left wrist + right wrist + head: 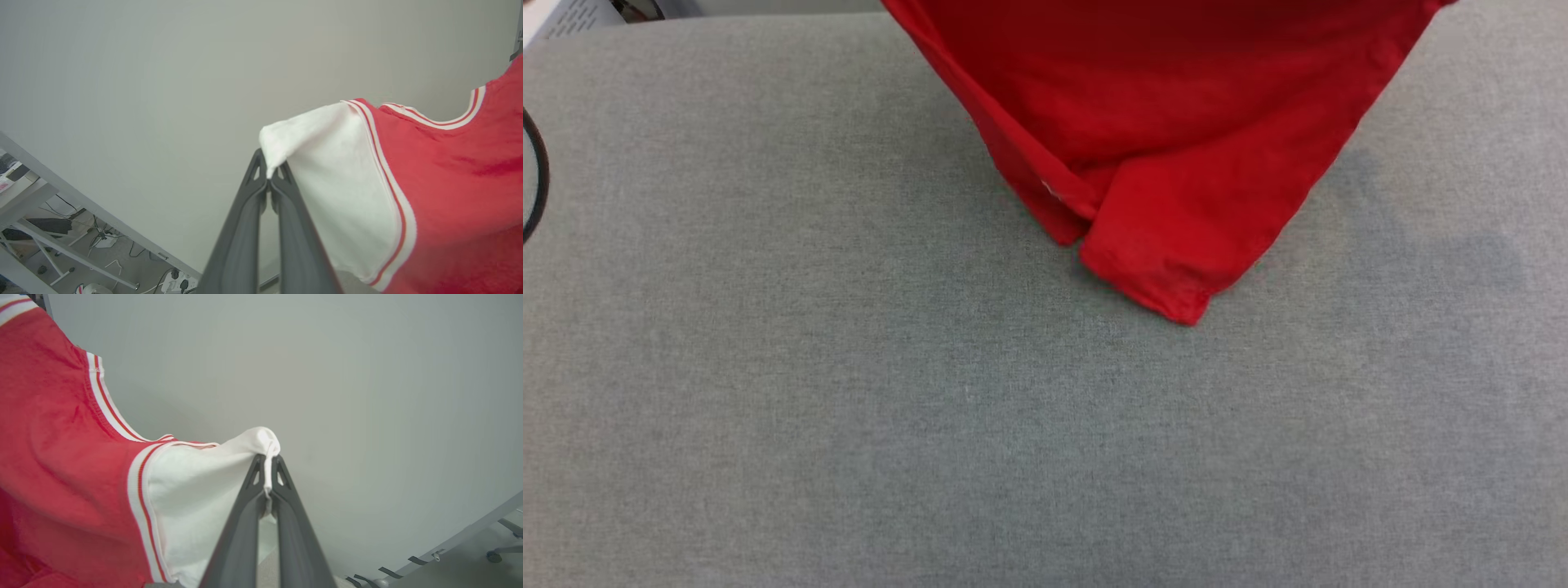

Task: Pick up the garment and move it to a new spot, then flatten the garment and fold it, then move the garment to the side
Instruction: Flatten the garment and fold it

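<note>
Your left pincer [269, 174] is clamped tight on the tip of a white sleeve [335, 179]. Right pincer [267, 467] is the same, pinched on the other white sleeve [196, 494]. Just past each tip comes the striped seam trim. The red jersey T-shirt [1176, 122] spans between both pincers, its neck trim [445, 122] sagging mid-span. The body hangs below them, lowest hem corner down at the grey table [849, 425]; you can't tell if it touches. A plain wall [143, 81] lies beyond the fingertips.
</note>
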Available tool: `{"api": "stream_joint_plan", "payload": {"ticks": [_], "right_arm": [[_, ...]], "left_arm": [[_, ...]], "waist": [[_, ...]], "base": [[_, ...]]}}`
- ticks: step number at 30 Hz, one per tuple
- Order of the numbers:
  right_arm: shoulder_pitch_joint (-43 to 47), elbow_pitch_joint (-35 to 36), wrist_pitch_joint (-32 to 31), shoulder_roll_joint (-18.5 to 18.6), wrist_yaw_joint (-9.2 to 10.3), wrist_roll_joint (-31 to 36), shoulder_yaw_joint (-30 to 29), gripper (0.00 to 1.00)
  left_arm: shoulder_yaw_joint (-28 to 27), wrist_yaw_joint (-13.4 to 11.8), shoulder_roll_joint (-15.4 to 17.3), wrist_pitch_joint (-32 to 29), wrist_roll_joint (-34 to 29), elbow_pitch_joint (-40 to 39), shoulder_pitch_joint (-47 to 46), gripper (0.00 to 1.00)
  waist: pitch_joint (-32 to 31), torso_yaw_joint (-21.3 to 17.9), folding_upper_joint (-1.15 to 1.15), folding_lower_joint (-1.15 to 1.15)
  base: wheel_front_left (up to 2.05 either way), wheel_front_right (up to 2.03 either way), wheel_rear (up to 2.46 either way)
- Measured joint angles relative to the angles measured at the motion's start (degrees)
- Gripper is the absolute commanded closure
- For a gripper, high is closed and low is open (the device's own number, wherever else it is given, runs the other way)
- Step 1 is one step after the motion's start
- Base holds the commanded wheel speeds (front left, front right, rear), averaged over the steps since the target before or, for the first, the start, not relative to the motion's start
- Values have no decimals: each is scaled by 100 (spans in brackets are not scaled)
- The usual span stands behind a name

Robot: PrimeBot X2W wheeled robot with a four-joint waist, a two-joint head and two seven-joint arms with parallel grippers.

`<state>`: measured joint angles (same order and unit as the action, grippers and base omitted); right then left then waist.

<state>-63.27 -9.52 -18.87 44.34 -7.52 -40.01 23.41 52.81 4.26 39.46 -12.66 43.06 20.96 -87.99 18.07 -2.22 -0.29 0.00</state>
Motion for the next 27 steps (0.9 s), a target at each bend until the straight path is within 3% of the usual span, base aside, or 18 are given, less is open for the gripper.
{"api": "stream_joint_plan", "payload": {"ticks": [18,27], "right_arm": [[-3423,-2105,732,-867,-1,1224,201,100],[-4389,-3114,1271,-1350,-1,1507,459,100]], "left_arm": [[-312,107,-917,1429,-875,1918,-2479,100],[-279,215,-1213,1915,-933,2730,-3166,100]], "waist": [[1367,-220,0,0],[1806,-303,0,1]], "base": [[0,0,0],[0,0,0]]}}
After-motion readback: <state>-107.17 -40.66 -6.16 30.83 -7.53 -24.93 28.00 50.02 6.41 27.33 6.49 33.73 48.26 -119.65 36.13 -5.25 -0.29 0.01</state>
